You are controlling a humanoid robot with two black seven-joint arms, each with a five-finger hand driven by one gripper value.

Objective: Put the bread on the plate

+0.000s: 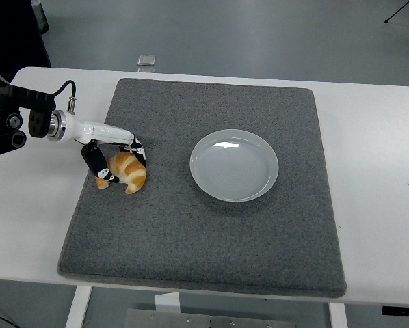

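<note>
one left hand [115, 158] around bread [127, 171], plate [234, 165] apart

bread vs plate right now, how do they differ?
The bread is a golden-brown crescent; the plate is a round, pale, glossy disc. The bread is much smaller than the plate. The bread sits at the mat's left side with the left hand curled around it; the plate lies to its right, empty and untouched. Both rest on the grey mat.
</note>
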